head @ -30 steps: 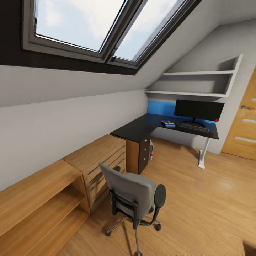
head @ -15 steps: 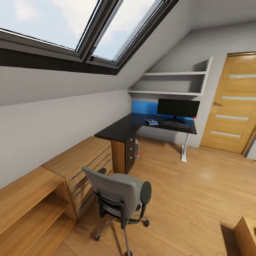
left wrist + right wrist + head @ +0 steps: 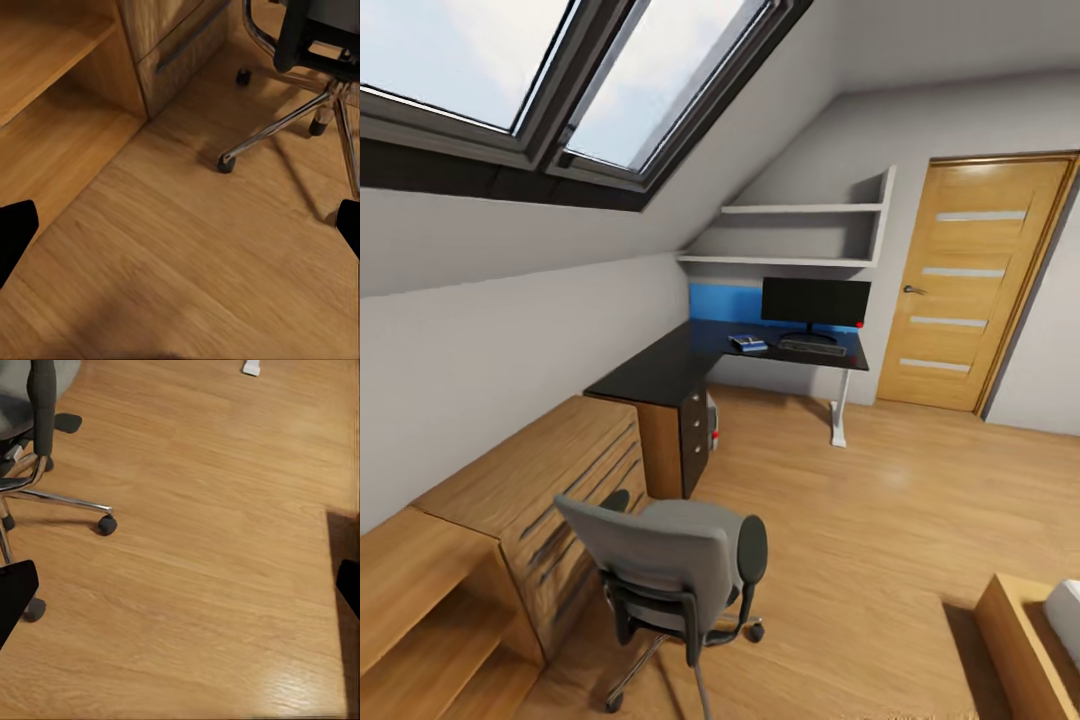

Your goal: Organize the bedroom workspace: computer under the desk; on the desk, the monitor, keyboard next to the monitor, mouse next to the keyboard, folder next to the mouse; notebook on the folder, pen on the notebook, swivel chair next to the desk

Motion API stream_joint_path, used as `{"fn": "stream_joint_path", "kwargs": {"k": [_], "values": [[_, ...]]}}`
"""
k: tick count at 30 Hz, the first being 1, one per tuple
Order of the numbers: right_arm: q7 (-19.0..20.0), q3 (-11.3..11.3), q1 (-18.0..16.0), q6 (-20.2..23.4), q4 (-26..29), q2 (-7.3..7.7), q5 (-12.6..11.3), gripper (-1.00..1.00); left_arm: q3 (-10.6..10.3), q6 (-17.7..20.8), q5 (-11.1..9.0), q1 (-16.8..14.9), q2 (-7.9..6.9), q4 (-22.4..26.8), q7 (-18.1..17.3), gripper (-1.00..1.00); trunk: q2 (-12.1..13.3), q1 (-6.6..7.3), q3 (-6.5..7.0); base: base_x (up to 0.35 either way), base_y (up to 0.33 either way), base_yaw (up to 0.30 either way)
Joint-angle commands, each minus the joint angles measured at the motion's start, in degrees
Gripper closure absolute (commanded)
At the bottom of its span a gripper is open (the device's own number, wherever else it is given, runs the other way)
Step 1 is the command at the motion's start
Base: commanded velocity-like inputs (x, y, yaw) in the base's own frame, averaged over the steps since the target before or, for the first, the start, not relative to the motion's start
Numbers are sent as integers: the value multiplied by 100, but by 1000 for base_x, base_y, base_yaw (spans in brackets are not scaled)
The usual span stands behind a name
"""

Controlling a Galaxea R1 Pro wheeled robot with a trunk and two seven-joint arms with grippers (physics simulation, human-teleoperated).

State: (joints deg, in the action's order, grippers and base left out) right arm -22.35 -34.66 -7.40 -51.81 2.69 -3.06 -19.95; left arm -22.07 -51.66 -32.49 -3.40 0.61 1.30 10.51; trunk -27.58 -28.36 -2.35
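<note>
Head view gives us the bedroom: the grey padded swivel chair on its chrome star base (image 3: pixel 670 570) sits well apart from the long glossy black L-shaped desk (image 3: pixel 660 365), just beside the low light-wood chest of drawers (image 3: pixel 550 480). On the desk's far wing stands the wide black monitor (image 3: pixel 816 301), the flat dark grey keyboard (image 3: pixel 812 347) right in front of it, and a small blue item (image 3: pixel 749 343) beside the keyboard, too small to name. A light grey tower case (image 3: pixel 712 414) peeks from under the desk by the dark drawers.

Left gripper (image 3: pixel 180 232) and right gripper (image 3: pixel 180 589) hang over bare wood floor, fingertips spread wide, holding nothing.

That chair should roll easily on its casters but is bulky and may spin; I'd take a black armrest or the backrest edge.
</note>
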Motion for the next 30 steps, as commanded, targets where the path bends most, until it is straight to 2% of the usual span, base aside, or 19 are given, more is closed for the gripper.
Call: {"fn": "stream_joint_path", "kwargs": {"k": [1, 9, 16, 30], "values": [[-32, -50, -7, -11, -5, -2, -24, -100, -50, -9, -8, -3, 0, 1, 49, -100, -11, -4, -10, 52, 69, -300], [-32, -51, -7, -13, -5, -2, -18, -100, -51, -10, -9, -3, 0, 1, 48, -100, -11, -4, 9, 11, 35, -300], [-32, -50, -7, -12, -5, -4, 2, -100, -47, -9, -8, -3, 0, 1, 48, -100, -11, -4, 24, 0, 250, -277], [-31, -80, -7, -22, -18, -20, 30, -100, -43, -11, -9, -3, 0, 1, 48, -100, -11, -4, 28, 0, 307, -42]]}}
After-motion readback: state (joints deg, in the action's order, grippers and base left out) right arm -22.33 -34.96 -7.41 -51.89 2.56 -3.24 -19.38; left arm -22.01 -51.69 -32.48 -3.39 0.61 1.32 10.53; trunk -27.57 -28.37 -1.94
